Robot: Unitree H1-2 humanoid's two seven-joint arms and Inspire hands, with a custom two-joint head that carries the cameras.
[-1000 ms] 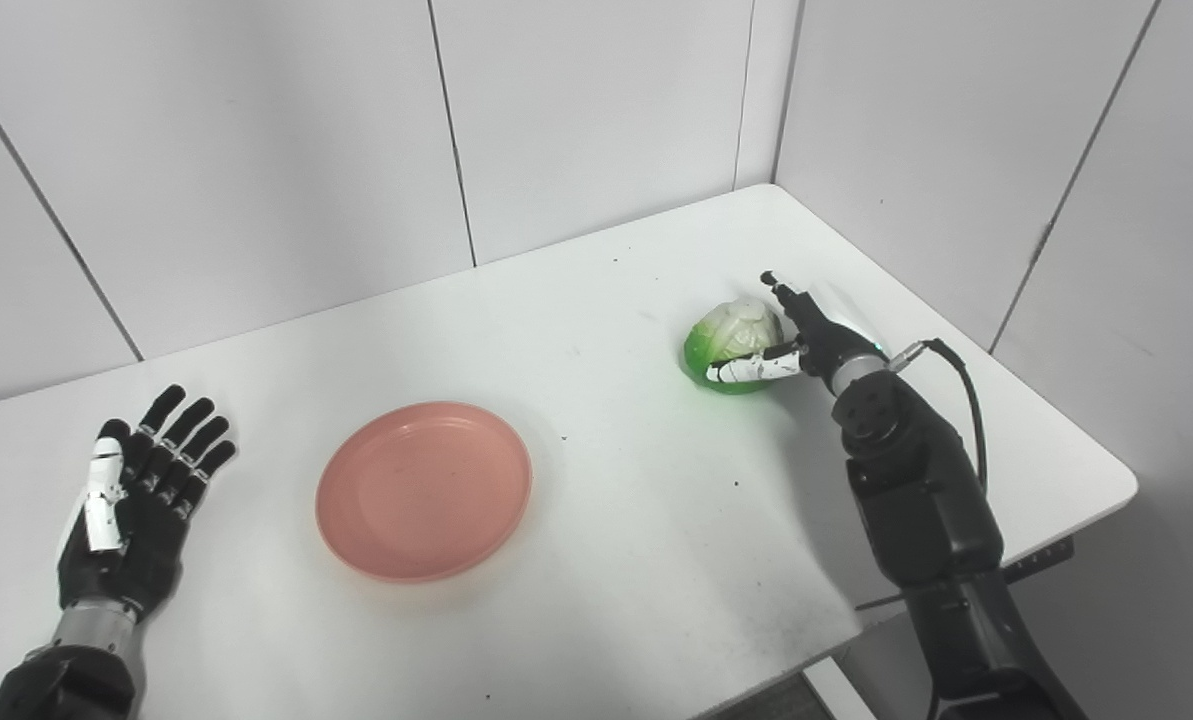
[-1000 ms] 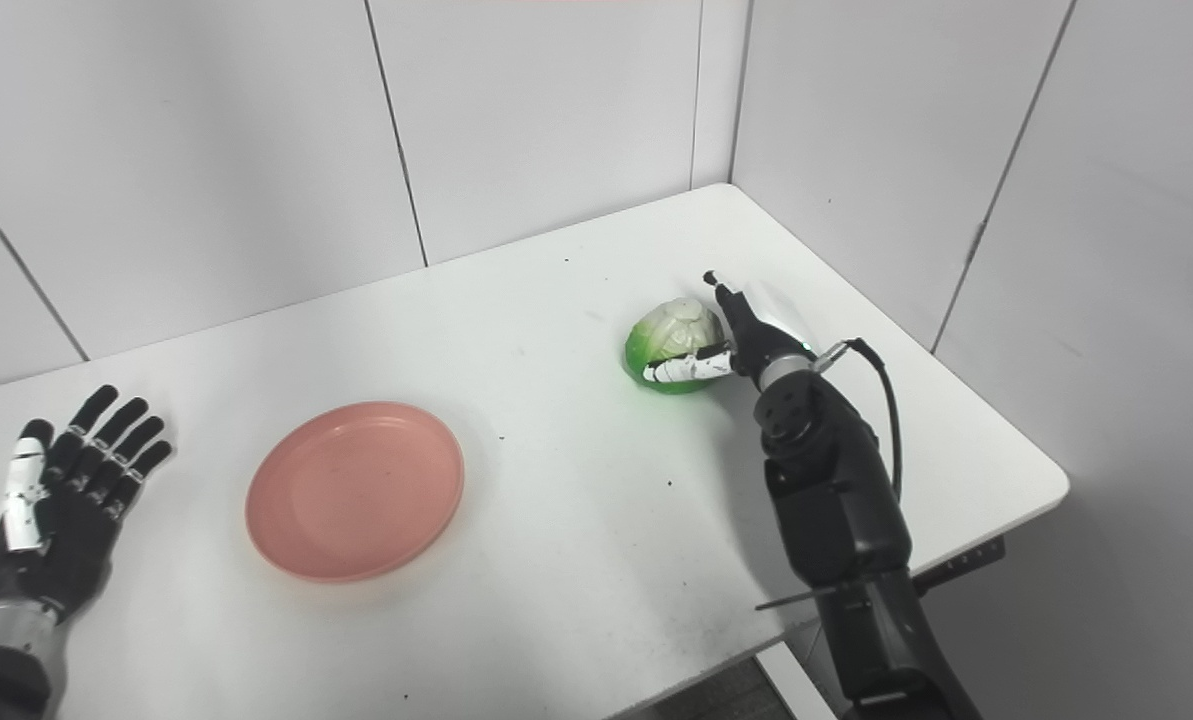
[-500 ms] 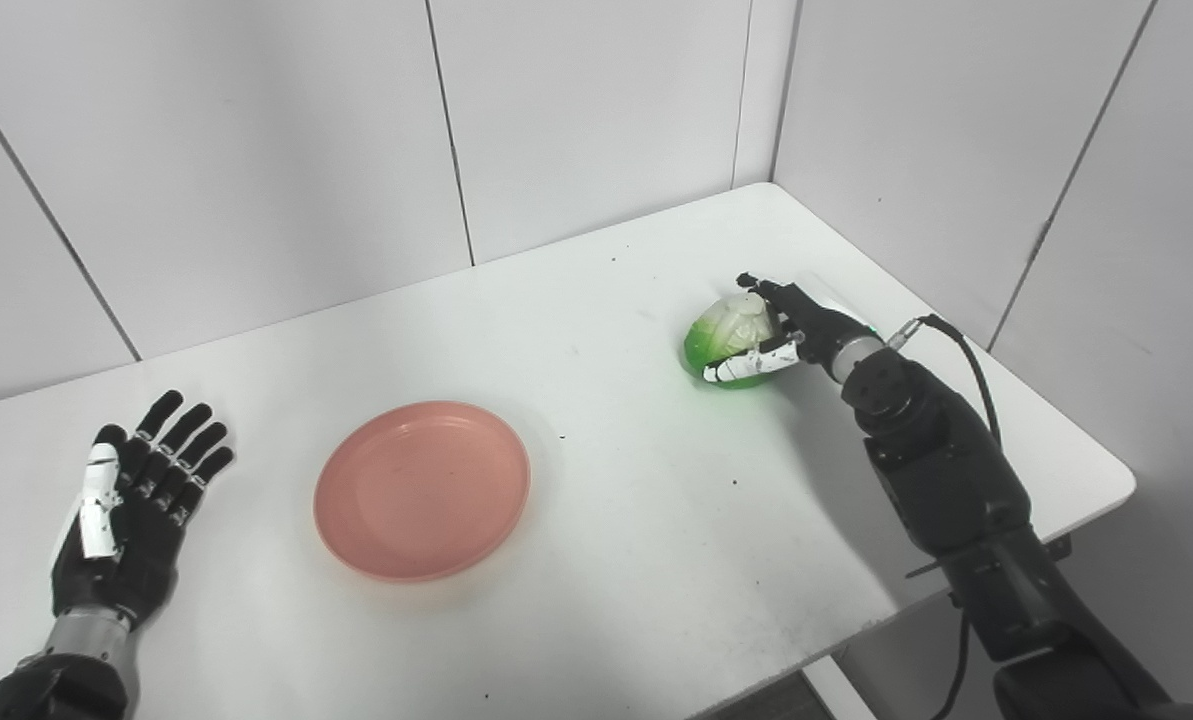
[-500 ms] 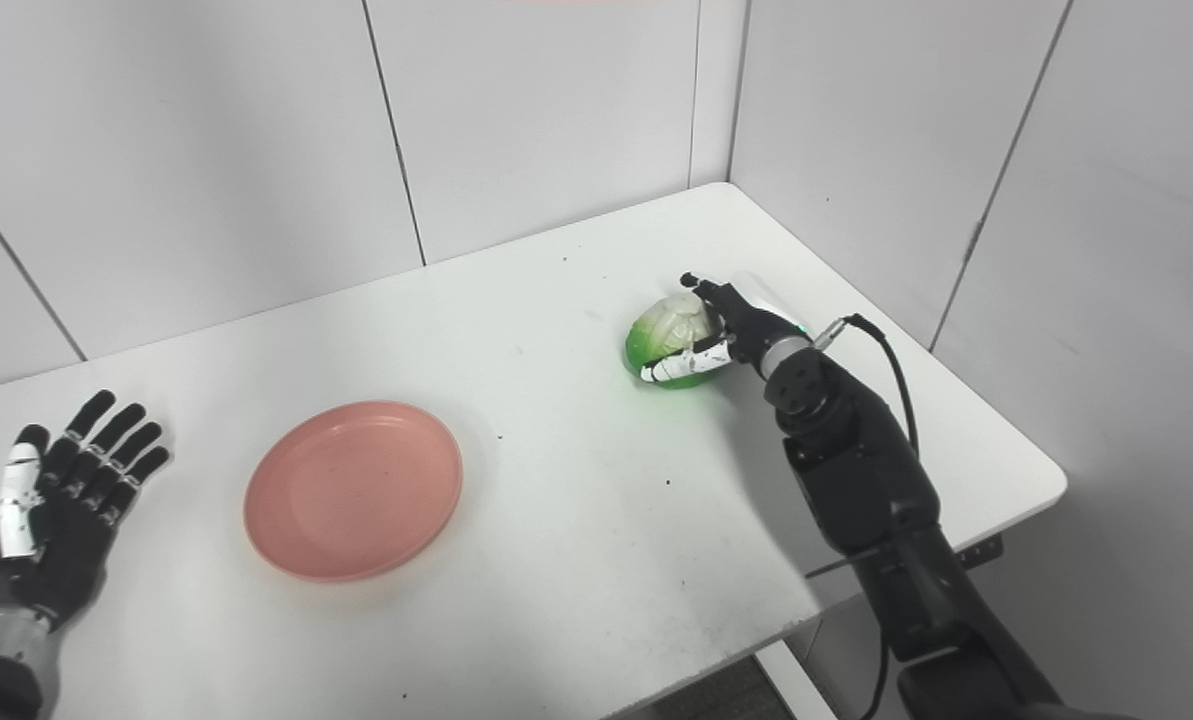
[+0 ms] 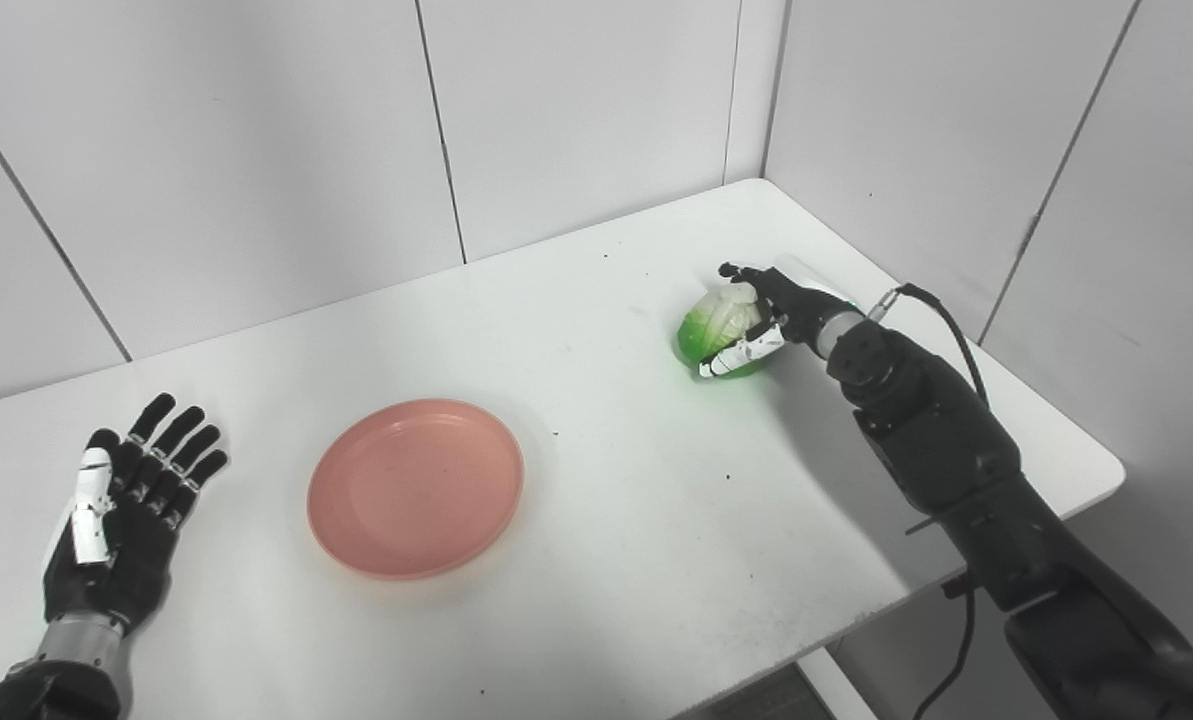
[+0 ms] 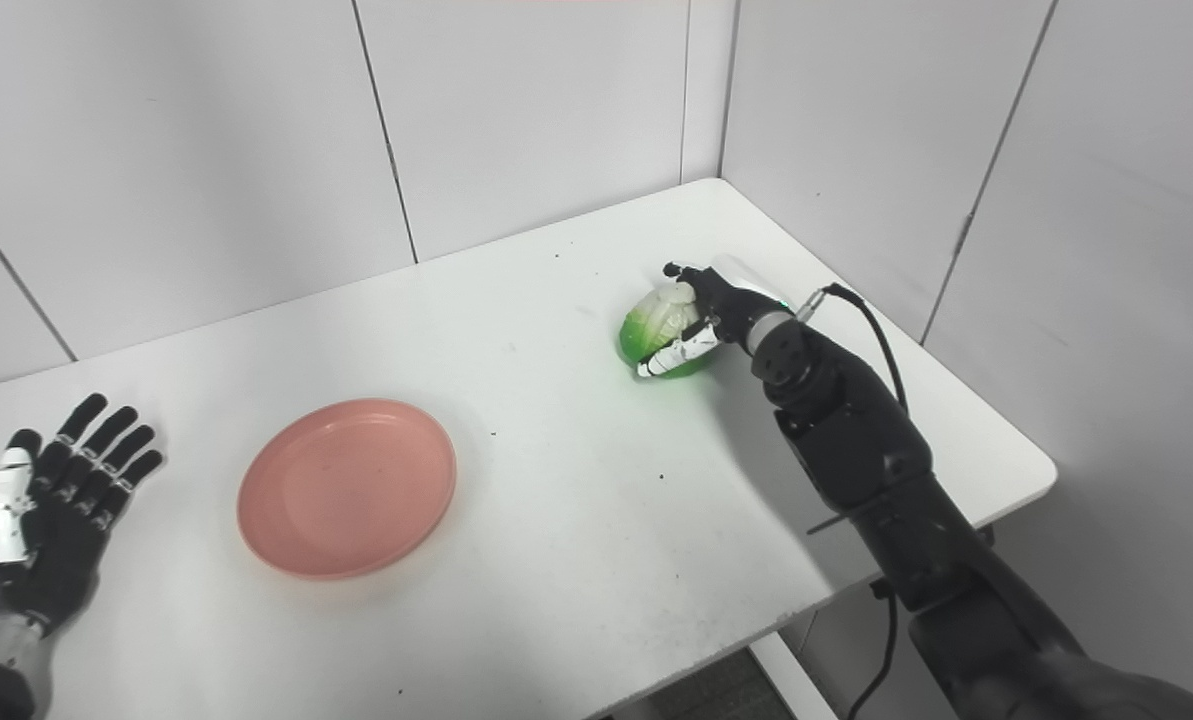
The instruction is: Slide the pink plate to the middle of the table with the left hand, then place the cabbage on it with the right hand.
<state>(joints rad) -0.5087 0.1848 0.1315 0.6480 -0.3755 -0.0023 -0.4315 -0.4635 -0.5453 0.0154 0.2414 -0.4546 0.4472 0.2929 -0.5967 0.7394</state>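
Note:
The pink plate (image 5: pixel 416 487) lies flat on the white table (image 5: pixel 606 480), a little left of its middle. At the right, the green and white cabbage (image 5: pixel 714 323) sits on the table with my right hand (image 5: pixel 771 318) wrapped round its right side, fingers over the top and thumb along the front. My left hand (image 5: pixel 126 515) rests at the table's left end, fingers spread, holding nothing, well apart from the plate.
White wall panels (image 5: pixel 256 150) close off the back and right of the table, meeting in a corner behind the cabbage. A black cable (image 5: pixel 941 320) loops from my right wrist. The table's front edge (image 5: pixel 716 675) runs diagonally at lower right.
My right hand has closed from beside the cabbage onto it, fingers curling over its top. The left hand drew back slightly toward the table's front edge. The plate stayed put.

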